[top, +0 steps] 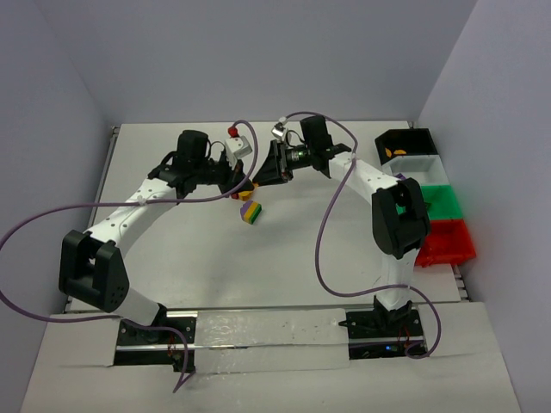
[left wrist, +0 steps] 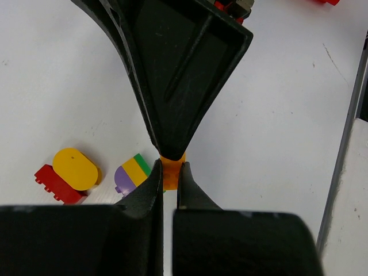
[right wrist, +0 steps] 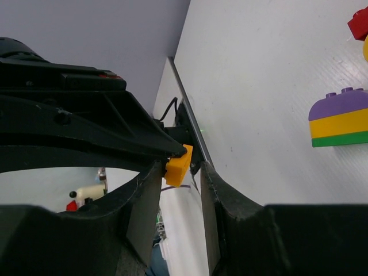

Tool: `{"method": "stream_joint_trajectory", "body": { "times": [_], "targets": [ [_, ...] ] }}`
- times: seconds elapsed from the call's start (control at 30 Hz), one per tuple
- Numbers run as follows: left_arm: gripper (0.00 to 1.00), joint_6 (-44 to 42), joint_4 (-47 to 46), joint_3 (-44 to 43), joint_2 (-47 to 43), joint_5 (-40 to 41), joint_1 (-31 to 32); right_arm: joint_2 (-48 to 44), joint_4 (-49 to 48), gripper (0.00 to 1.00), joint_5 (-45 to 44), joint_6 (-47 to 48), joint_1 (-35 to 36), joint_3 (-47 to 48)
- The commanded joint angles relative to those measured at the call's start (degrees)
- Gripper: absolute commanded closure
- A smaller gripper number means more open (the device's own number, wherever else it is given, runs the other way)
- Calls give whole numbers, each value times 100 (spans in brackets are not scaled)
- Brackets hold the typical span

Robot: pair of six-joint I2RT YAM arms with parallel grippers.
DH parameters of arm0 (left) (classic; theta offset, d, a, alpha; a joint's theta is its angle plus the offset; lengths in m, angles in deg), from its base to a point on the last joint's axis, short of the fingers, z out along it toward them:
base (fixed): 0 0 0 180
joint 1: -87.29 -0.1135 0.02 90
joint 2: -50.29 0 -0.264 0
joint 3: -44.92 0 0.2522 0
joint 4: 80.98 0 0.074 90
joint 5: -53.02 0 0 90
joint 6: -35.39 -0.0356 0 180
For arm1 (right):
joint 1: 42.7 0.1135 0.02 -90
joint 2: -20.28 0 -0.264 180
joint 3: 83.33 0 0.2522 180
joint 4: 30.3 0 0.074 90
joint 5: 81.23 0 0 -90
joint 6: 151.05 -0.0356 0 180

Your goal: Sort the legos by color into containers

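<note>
Left gripper (left wrist: 171,168): clenched on a small orange brick (left wrist: 172,175), held over the white table (top: 344,258) | right gripper (right wrist: 179,172): jaws apart either side of that brick, grip on it cannot be told | purple-yellow-green block (right wrist: 339,118): lying on the table nearby | containers (top: 455,205): row at the table's right edge, well apart from both grippers

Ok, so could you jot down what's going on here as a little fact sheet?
surface: white table
left gripper: shut on an orange brick
right gripper: jaws either side of that brick, gap showing
lying nearby: purple-yellow-green block, yellow piece, red brick
bins: black, white, green, red, in a row at the table's right edge
</note>
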Motion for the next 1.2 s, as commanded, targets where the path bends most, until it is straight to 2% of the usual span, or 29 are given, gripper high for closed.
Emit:
{"method": "stream_joint_trajectory", "body": {
  "times": [0.0,0.4,0.5,0.57,0.6,0.63,0.67,0.73,0.8,0.83,0.9,0.97,1.17],
  "targets": [
    [100,-35,-16,-202,-38,-177,44,73,82,61,171,186,38,434],
    [100,24,-79,-326,42,-106,49,62,703,63,-15,802,195,463],
    [100,26,-82,-342,57,-98,44,69,711,70,-26,802,209,419],
    [100,26,-82,-355,62,-97,40,91,720,83,0,810,209,445],
    [100,26,-82,-355,71,-80,49,91,720,83,9,802,218,445],
    [93,52,-82,-364,71,-54,49,100,729,97,35,802,218,480],
    [85,61,-90,-355,71,33,58,100,746,100,26,810,209,506],
    [56,188,-157,-346,74,287,54,80,864,100,-7,924,190,591],
    [6,365,-186,-347,71,548,49,14,1072,100,-140,1101,108,687],
    [1,413,-178,-355,71,675,49,-49,1168,100,-297,1197,60,735],
    [1,449,-135,-399,54,860,14,-128,1387,100,-518,1530,-116,840],
    [1,626,-124,-493,20,1338,-141,-245,1877,100,-998,1903,-671,1164],
    [1,1348,-294,-466,33,1624,-619,-155,2798,100,-2518,2680,-2204,2322]
  ]
}}
